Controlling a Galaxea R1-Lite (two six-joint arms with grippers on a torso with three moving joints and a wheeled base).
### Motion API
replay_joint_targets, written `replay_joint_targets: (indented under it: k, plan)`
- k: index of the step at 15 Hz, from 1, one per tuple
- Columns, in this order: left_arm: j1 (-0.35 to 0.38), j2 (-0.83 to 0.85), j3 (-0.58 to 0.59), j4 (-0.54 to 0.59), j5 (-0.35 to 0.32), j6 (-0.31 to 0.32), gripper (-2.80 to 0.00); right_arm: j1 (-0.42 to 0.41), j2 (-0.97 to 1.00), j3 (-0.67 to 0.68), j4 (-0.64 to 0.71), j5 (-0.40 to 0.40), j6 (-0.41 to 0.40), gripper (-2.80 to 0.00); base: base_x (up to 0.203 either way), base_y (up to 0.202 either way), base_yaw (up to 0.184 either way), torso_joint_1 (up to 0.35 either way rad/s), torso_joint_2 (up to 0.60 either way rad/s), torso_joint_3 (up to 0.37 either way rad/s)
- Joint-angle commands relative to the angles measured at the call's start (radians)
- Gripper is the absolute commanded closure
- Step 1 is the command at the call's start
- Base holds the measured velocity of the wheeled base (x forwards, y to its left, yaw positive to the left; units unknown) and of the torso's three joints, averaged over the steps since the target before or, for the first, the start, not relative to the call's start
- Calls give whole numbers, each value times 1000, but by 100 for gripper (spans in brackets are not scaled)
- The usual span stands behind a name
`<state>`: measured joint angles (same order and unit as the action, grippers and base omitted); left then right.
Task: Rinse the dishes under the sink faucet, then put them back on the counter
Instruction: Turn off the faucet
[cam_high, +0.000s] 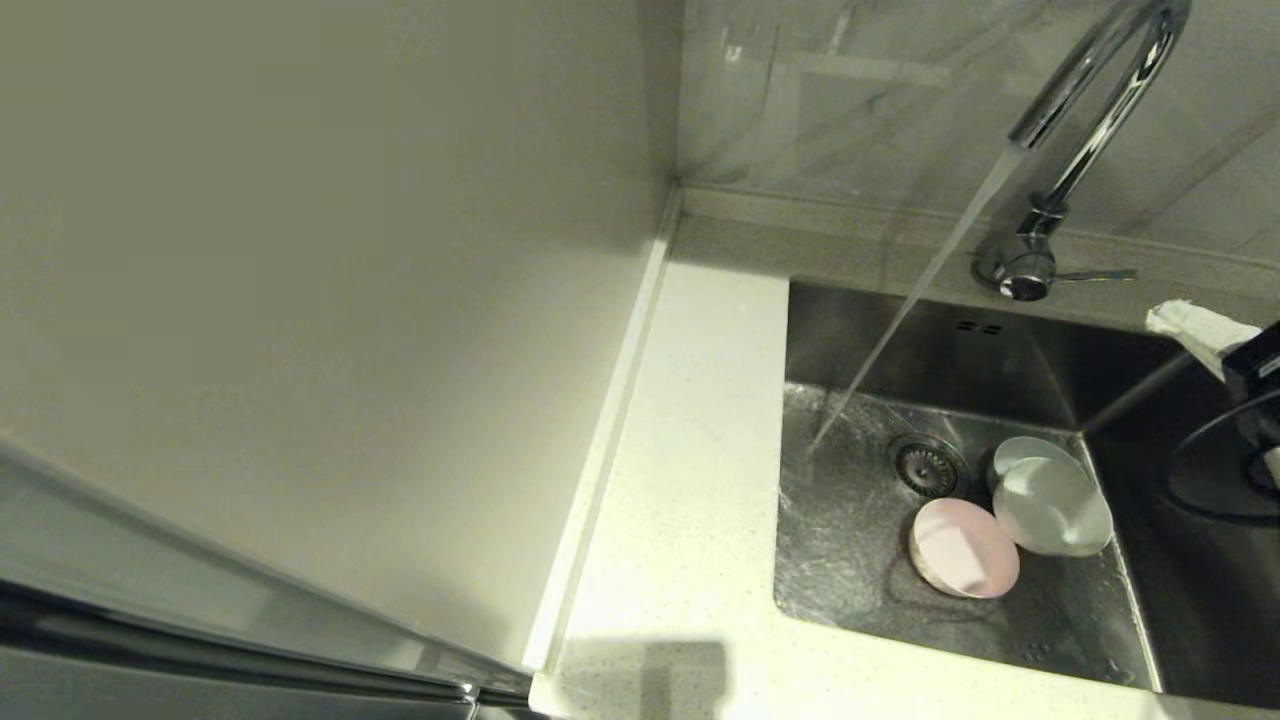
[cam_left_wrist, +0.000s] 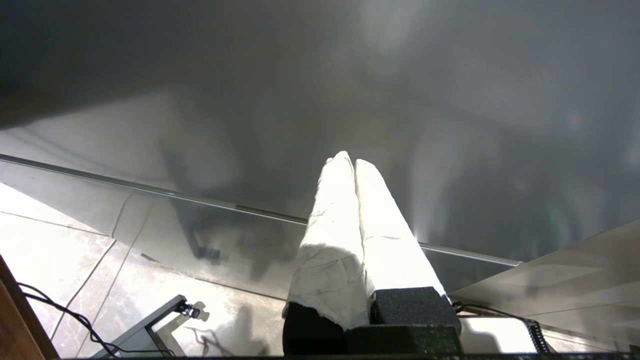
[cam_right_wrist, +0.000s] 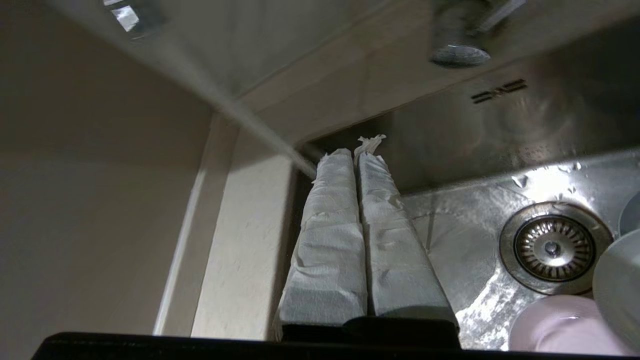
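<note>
My left gripper (cam_left_wrist: 354, 162) hangs parked off the counter above a tiled floor, its wrapped fingers pressed together on nothing. The counter (cam_high: 690, 420) lies left of the sink (cam_high: 860, 560), where water streams from the faucet (cam_high: 1090, 110) onto the basin floor. The pink bowl (cam_high: 965, 548), the mint bowl (cam_high: 1052, 505) and a blue-grey bowl (cam_high: 1025, 452) sit beside the drain (cam_high: 928, 466). My right gripper (cam_right_wrist: 357, 155) hovers over the sink, fingers together and empty.

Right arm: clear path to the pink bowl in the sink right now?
Probably yes. The pink bowl lies open on the sink floor beside the drain, nothing over it. The right gripper, fingers shut and empty, is already above the basin; the neighbouring whitish bowl crowds one side.
</note>
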<state>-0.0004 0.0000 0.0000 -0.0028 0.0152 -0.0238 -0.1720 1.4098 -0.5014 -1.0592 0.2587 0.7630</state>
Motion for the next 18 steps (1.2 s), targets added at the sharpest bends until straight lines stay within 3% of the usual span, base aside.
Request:
replay_joint_targets:
  k: [1, 6, 11, 18]
  plan:
    - [0, -3, 0, 0, 0, -1, 0, -36, 150, -22, -58, 3, 53, 0, 0, 0, 0, 0, 0, 0]
    - [0, -3, 0, 0, 0, -1, 0, -65, 292, -55, -213, 3, 81, 0, 0, 0, 0, 0, 0, 0]
    - [-1, -3, 0, 0, 0, 0, 0, -65, 367, -155, -223, 2, 138, 0, 0, 0, 0, 0, 0, 0]
    - [0, -3, 0, 0, 0, -1, 0, -66, 494, -291, -223, 2, 145, 0, 0, 0, 0, 0, 0, 0]
